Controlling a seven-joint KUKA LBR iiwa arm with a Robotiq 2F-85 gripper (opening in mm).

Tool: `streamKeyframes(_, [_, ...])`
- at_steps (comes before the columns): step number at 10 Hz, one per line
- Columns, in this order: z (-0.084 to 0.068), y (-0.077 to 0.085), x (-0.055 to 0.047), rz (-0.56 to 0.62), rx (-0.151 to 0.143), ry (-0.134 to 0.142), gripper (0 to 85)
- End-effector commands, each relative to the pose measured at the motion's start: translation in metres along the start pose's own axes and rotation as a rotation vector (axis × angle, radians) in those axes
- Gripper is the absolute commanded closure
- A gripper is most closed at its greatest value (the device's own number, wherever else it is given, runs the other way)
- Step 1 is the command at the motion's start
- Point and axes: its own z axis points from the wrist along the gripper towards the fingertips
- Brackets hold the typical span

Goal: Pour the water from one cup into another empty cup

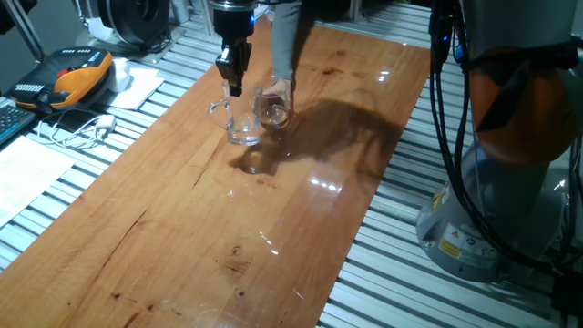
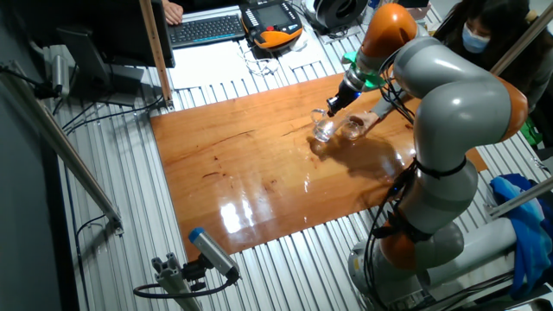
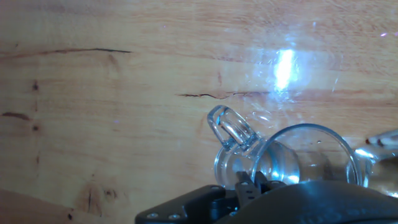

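We see the handled glass mug (image 1: 241, 126) held upright above the wooden tabletop (image 1: 228, 228), directly beneath our gripper (image 1: 234, 84), its handle (image 3: 231, 129) pointing to ten o'clock in the hand view. The empty tumbler (image 1: 273, 107) stands just beside it at two o'clock. The fingers are gripping the rim.

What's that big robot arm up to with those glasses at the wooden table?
The arm has its gripper down over the rim of a clear glass mug with a looped handle, held upright above the wooden table. Right beside it is a smaller glass tumbler, with a person's hand resting at it. Nothing is being poured; the fingers grip the mug.
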Motion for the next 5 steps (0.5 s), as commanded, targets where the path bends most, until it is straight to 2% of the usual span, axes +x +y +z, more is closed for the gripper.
streamKeyframes(1, [0.000, 0.000, 0.000, 0.021, 0.010, 0.005, 85.0])
streamKeyframes(2, [0.000, 0.000, 0.000, 0.050, 0.035, 0.014, 85.0])
streamKeyframes(3, [0.005, 0.009, -0.003, 0.065, 0.075, 0.025, 85.0])
streamKeyframes(4, [0.017, 0.014, -0.006, 0.058, 0.096, 0.021, 85.0])
streamKeyframes(5, [0.032, 0.021, -0.011, 0.071, 0.105, 0.034, 85.0])
